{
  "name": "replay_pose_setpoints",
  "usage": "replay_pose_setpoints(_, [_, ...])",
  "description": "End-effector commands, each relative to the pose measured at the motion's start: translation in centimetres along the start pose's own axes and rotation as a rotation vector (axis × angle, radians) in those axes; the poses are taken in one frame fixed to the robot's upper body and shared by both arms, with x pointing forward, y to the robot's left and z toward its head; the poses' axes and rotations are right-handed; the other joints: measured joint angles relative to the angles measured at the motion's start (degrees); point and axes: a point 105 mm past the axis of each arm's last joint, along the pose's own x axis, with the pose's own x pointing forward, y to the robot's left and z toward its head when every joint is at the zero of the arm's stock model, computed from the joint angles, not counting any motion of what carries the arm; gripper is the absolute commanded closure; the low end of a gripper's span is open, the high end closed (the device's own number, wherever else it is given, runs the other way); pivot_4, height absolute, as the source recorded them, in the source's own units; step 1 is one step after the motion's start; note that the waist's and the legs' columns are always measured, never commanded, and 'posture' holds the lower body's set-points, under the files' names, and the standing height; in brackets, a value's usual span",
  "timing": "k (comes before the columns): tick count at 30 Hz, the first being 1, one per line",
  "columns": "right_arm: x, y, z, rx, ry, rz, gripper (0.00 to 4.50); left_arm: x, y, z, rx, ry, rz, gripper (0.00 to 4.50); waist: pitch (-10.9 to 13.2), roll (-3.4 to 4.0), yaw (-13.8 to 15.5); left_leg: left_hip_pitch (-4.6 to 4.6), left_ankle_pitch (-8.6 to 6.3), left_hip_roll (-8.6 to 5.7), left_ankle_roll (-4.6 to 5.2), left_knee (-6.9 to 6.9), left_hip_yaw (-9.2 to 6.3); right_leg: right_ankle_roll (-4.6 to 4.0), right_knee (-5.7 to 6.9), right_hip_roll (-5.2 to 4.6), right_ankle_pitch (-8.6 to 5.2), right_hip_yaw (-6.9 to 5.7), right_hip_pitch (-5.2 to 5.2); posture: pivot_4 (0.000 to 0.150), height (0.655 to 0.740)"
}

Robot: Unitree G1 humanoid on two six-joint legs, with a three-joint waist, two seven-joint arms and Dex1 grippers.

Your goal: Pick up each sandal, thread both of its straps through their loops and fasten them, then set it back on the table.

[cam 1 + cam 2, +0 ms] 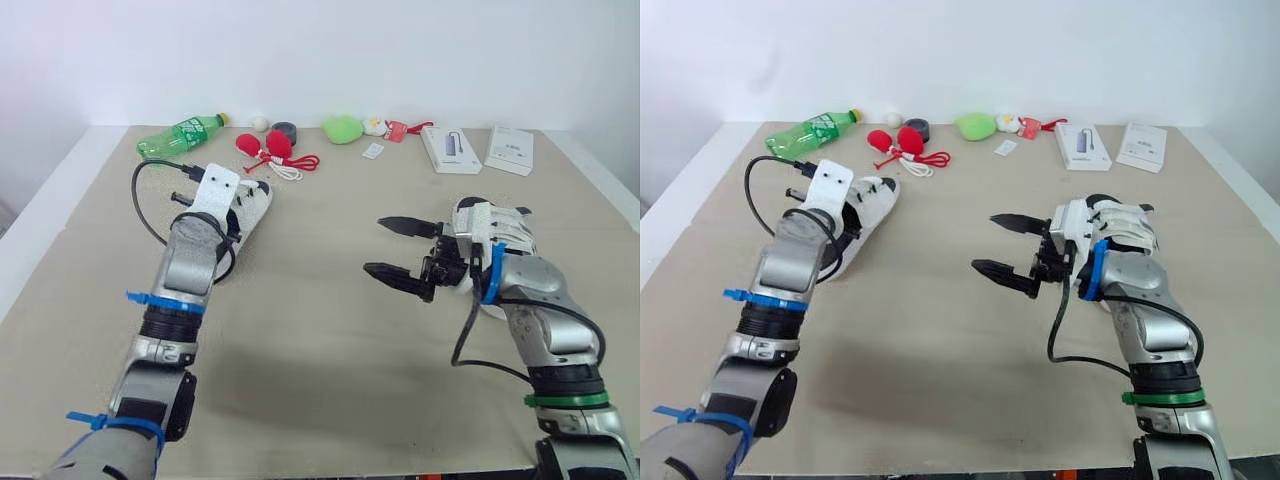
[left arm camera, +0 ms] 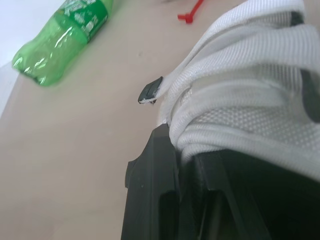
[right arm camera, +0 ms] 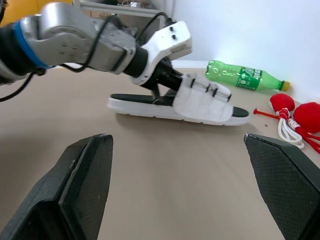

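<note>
One white mesh sandal [image 1: 252, 208] lies on the tan table [image 1: 320, 330] at the left, its two straps across the upper [image 3: 202, 97]. My left gripper [image 3: 159, 92] reaches into it from the heel side and is shut on the edge of its upper; a black finger [image 2: 150, 190] presses against the mesh [image 2: 240, 90]. A second white sandal [image 1: 492, 228] lies at the right, partly hidden under my right wrist. My right gripper [image 1: 373, 245] hovers over the middle of the table, pointing left, open with nothing between its fingers [image 3: 80, 180].
Along the table's far edge lie a green bottle [image 1: 185, 133], red balls on a cord [image 1: 268, 148], a grey tape roll [image 1: 285, 130], a green lump [image 1: 343, 128], a small card [image 1: 373, 150] and two white boxes [image 1: 448, 148].
</note>
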Motion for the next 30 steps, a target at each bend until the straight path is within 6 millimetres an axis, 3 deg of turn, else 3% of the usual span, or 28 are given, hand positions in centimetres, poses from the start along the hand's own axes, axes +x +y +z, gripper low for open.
replay_pose_setpoints(1, [-0.3,-0.6,0.8,-0.036,-0.015,-0.004,0.0,-1.2,0.7,0.2,-0.004,-0.006,0.071,4.49,0.0,0.0,-0.11,0.04,0.0,0.02,0.0,0.0,0.02,-0.01,0.0,0.0,0.01,0.01,0.02,0.15,0.74])
replay_pose_setpoints(6, [-0.7,-0.5,0.5,-0.025,0.003,0.011,0.0,-1.3,0.8,-1.2,-0.001,0.017,0.085,4.49,0.0,0.01,-0.31,0.15,0.03,0.13,-0.02,-0.01,0.07,-0.15,0.02,0.06,0.09,-0.01,0.03,0.15,0.74])
replay_pose_setpoints(9, [-0.8,-0.5,0.3,-0.021,0.01,0.012,0.0,-1.6,0.7,-0.7,-0.029,-0.015,0.072,3.43,-0.01,0.01,-0.33,0.18,0.04,0.18,-0.02,-0.01,0.11,-0.19,0.02,0.08,0.11,0.0,0.03,0.15,0.74])
replay_pose_setpoints(13, [-1.0,-0.4,0.0,-0.022,0.027,0.015,0.0,-1.8,0.4,-0.2,-0.022,-0.034,0.043,1.57,0.0,0.01,-0.24,0.15,0.04,0.16,-0.02,-0.01,0.1,-0.19,0.02,0.06,0.12,0.0,0.03,0.15,0.74])
replay_pose_setpoints(17, [-1.3,-0.6,-0.3,-0.013,0.039,0.004,0.0,-2.5,0.3,1.1,-0.023,-0.136,-0.013,0.08,0.0,0.01,-0.24,0.13,0.04,0.1,-0.03,-0.01,0.14,-0.18,0.0,-0.01,0.12,0.02,0.02,0.15,0.74])
replay_pose_setpoints(20, [-1.6,-0.7,-0.5,-0.006,0.047,-0.003,0.0,-3.2,0.1,1.9,-0.08,-0.248,-0.098,0.08,-0.01,0.01,-0.22,0.13,0.04,0.1,-0.03,-0.03,0.14,-0.18,0.0,-0.02,0.12,0.02,0.02,0.15,0.74])
replay_pose_setpoints(23, [-2.0,-0.8,-0.8,0.0,0.063,-0.009,0.0,-4.6,0.4,1.3,-0.176,-0.32,-0.253,0.08,0.0,0.01,-0.27,0.13,0.04,0.13,-0.03,-0.06,0.17,-0.22,0.0,-0.1,0.13,-0.02,0.0,0.15,0.74])
replay_pose_setpoints(30, [-3.1,-0.5,-1.0,0.009,0.093,0.0,0.0,-7.5,1.0,-1.0,-0.071,-0.367,-0.564,0.08,-0.01,0.03,-0.26,0.2,0.04,0.21,-0.03,-0.06,0.22,-0.38,-0.01,-0.07,0.13,-0.15,0.01,0.15,0.74])
